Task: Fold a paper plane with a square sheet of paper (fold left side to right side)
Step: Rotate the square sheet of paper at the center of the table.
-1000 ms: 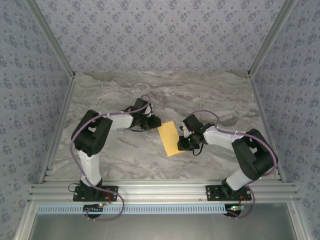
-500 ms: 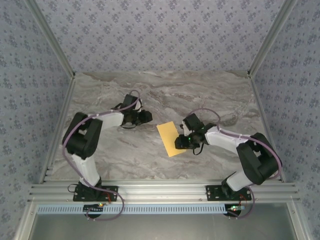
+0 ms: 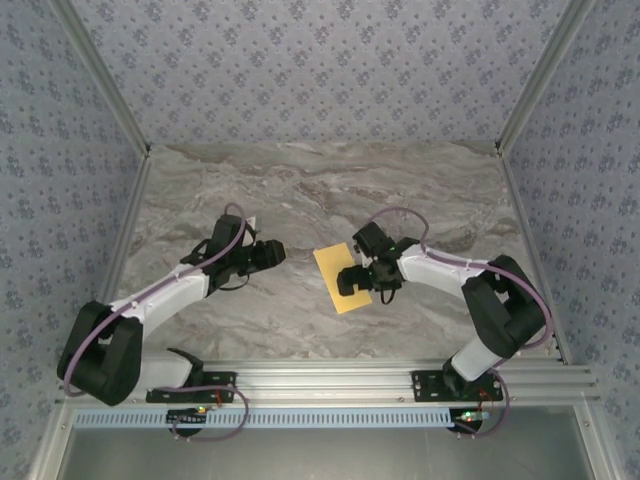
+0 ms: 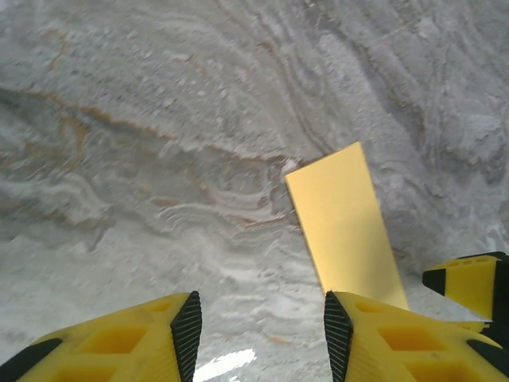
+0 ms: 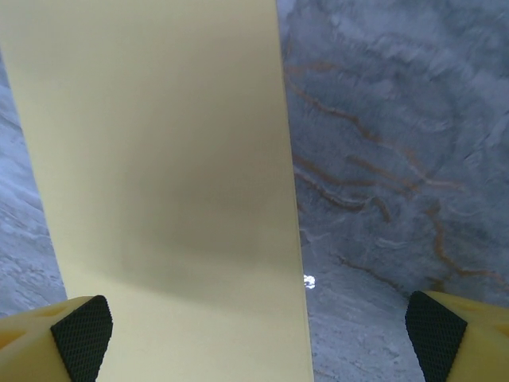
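The square sheet of paper [image 3: 332, 265] lies flat on the marble table as a narrow yellow-orange rectangle, not a paper plane. My right gripper [image 3: 352, 281] hovers over its right part with the jaws wide open. In the right wrist view [image 5: 258, 338] the paper [image 5: 167, 183] spreads under the left fingertip [image 5: 83, 334], touching neither pad. My left gripper [image 3: 276, 250] is open a short way left of the sheet. In the left wrist view [image 4: 261, 334] bare table lies between its fingers and the paper [image 4: 342, 231] sits ahead to the right.
The marble tabletop [image 3: 300, 190] is bounded by aluminium rails at the sides and the near edge [image 3: 320, 380]. A tip of the right gripper's yellow finger [image 4: 469, 282] shows at the right edge of the left wrist view.
My left arm has pulled back to the left, away from the paper, with its jaws widening. My right gripper has opened wide and stayed about in place over the sheet.
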`<move>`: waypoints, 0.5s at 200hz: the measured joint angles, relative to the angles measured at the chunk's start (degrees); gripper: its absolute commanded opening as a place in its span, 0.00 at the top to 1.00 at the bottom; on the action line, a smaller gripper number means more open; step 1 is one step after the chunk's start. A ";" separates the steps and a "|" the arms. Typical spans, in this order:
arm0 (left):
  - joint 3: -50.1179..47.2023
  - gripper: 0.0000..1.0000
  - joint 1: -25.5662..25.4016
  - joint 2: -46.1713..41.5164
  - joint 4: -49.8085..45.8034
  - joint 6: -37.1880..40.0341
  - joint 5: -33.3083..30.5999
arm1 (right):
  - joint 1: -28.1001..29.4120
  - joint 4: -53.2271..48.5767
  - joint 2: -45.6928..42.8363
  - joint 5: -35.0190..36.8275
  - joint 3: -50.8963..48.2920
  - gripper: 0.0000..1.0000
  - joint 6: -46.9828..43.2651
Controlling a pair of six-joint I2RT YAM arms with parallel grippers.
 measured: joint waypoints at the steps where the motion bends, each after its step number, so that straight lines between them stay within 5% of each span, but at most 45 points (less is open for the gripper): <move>1: -0.04 0.52 0.00 -0.07 -0.02 0.00 -0.04 | 0.11 -0.04 0.07 0.04 0.00 0.00 0.07; 100: -1.18 0.52 0.00 -1.64 -1.51 0.04 -2.10 | 8.48 0.15 1.11 3.69 0.72 0.00 5.35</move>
